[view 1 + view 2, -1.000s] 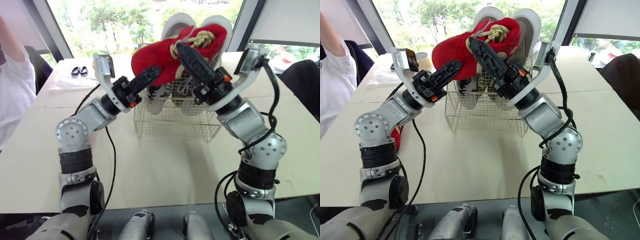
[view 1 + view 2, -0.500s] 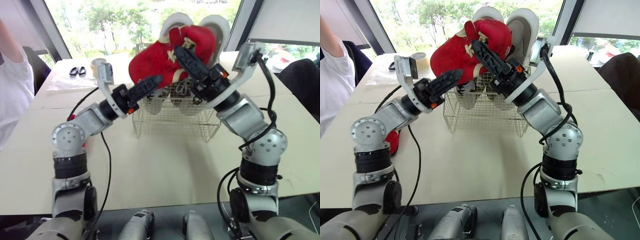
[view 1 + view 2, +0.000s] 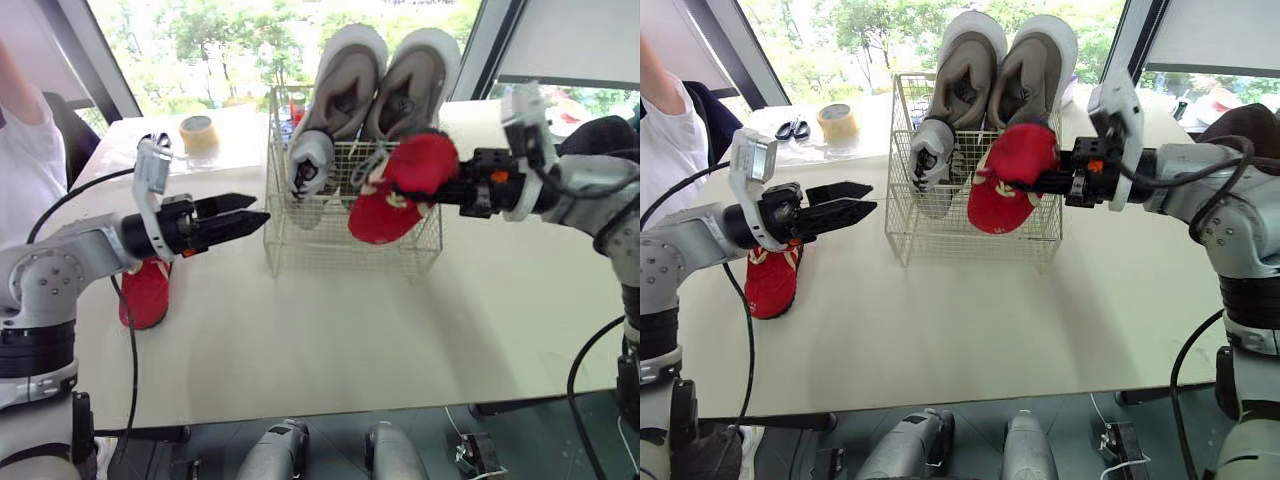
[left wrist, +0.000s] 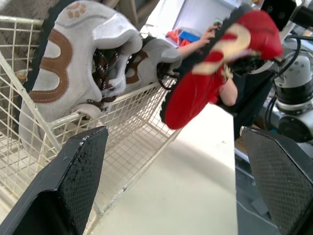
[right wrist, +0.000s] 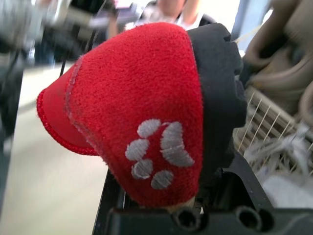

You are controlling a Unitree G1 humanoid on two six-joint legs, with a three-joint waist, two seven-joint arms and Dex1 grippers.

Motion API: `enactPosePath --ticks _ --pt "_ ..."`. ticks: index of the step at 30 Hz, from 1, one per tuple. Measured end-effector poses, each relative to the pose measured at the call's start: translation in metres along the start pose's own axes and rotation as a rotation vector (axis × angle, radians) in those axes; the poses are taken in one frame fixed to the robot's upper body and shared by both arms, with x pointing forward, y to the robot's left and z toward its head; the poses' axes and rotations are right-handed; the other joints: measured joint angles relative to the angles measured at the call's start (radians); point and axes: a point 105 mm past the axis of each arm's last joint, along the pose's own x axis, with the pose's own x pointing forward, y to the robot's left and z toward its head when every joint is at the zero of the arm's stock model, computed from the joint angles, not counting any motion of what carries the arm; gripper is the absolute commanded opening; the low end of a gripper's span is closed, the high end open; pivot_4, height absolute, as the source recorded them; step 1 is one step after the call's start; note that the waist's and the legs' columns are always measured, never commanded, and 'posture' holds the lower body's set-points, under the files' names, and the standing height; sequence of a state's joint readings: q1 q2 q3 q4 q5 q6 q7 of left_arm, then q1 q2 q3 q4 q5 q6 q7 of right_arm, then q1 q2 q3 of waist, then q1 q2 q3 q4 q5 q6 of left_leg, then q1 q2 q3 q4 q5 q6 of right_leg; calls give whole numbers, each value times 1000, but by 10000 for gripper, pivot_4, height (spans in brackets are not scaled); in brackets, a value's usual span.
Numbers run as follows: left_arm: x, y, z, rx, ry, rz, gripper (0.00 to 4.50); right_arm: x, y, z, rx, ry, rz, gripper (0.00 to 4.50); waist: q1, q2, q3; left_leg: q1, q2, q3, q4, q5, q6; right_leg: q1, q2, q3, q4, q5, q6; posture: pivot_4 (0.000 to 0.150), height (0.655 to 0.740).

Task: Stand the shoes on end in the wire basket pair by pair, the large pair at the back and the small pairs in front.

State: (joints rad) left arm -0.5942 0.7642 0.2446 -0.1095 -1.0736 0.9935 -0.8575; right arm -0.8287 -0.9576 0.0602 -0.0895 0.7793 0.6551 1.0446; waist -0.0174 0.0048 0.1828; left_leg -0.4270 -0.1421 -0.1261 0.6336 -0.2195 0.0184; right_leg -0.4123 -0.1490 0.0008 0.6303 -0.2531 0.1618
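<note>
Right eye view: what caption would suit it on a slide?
Right gripper holds a red shoe near the wire basket; left gripper open.

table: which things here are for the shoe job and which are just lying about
Job: wire basket, big grey shoes, small grey shoes, held red shoe, loose red shoe.
Lying about: tape roll, scissors.

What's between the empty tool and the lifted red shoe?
In the left eye view, the wire basket, holding a small grey shoe, sits between left tool and red shoe.
</note>
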Motion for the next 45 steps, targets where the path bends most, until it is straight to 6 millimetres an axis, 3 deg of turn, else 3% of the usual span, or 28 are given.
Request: enactPosePath --ticks 5,11,19,27,31,36,39,42,45 --pt "3 0 -3 4 0 0 44535 7 -7 -30 -100 71 3 6997 4 0 0 0 0 0 -1 0 -1 -1 0 0 0 0 0 1500 7400" --pt "4 0 -5 8 3 6 44535 9 -4 -56 -93 113 0 6997 5 0 0 0 0 0 -2 4 -7 -1 0 0 0 0 0 1500 7400" --pt "8 0 -13 13 43 2 45000 0 1 -64 -101 159 -26 44793 7 0 0 0 0 -1 -1 4 -7 -1 0 0 0 0 0 1500 7400" --pt "5 -1 -15 33 72 9 45000 -33 5 -56 -160 269 -98 44793 5 0 0 0 0 -1 -2 1 -2 -1 0 0 0 0 -1 1500 7400" --pt "-4 1 -18 42 107 45 45000 -62 -1 -41 -191 337 -186 44793 7 0 0 0 0 -1 -2 1 -2 -1 0 0 0 -1 -1 1500 7400" --pt "-19 12 -15 85 152 173 45000 -84 -5 -24 -235 400 -220 44793 5 0 0 0 0 0 -2 1 -1 -1 -1 0 0 -1 -1 1500 7400" --pt "-35 27 -7 164 212 341 45000 -86 -11 8 -291 335 -229 44793 0 1 1 0 1 1 -3 0 -2 -2 -1 1 0 -1 -2 1500 7400" --pt "-44 37 1 224 241 470 45000 -73 -5 51 -332 186 -157 44793 1 1 1 0 2 1 -4 0 -2 -2 -1 1 0 -2 -3 1500 7400" --pt "-55 43 4 238 294 589 45000 -49 15 64 -312 114 36 44793 1 -2 1 0 2 1 -5 0 -2 -3 0 1 -1 -2 -3 1500 7400"
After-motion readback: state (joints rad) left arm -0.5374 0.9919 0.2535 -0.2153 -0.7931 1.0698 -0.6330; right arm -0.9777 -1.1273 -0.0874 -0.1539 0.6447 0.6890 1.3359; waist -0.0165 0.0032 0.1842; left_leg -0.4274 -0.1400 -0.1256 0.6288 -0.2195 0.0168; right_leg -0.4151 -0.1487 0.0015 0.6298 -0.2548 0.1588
